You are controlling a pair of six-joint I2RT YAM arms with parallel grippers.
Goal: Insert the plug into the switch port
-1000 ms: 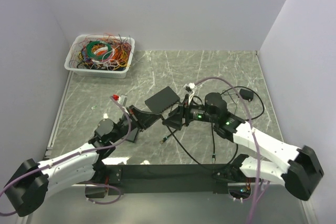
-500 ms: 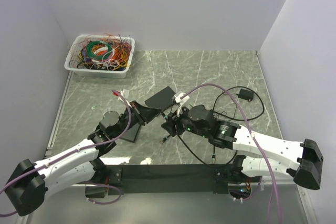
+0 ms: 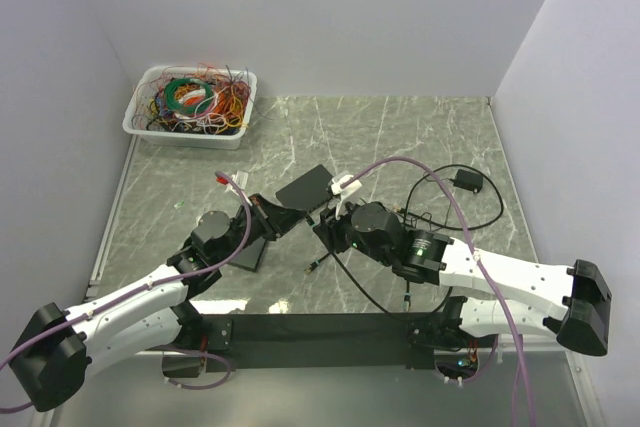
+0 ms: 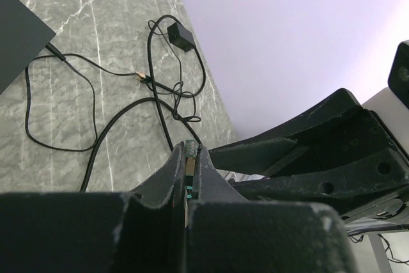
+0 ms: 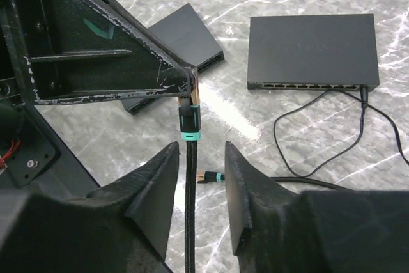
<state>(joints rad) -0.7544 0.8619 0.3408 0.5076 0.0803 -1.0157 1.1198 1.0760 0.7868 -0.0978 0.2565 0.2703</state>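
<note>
Versus a second ago the right arm point(image 3: 480, 272) is swung in toward the middle. Its wrist sits further left and nearer the bases, close up to the tip of the left arm point(image 3: 140, 302), which has barely shifted.

The left jaws are clamped shut on the plug point(image 5: 190, 119), a black body with a teal band, pinched at its upper end in the right wrist view. Its black cable point(image 5: 189, 222) drops straight down.

The right jaws are partly open, one finger point(image 5: 153, 190) on each side of that cable just below the plug. They are not gripping, and a gap shows on both sides.

The plug is in the air, well apart from the switch point(image 5: 312, 46). The switch lies flat on the tabletop point(image 3: 420, 137) with its port row facing the right wrist camera.

A second flat black box point(image 5: 185, 33) lies left of the switch, partly hidden by the left arm. Another teal-banded connector point(image 5: 209, 176) lies loose on the tabletop. A bin of coloured wires point(image 3: 190, 107) sits in the far left corner.
</note>
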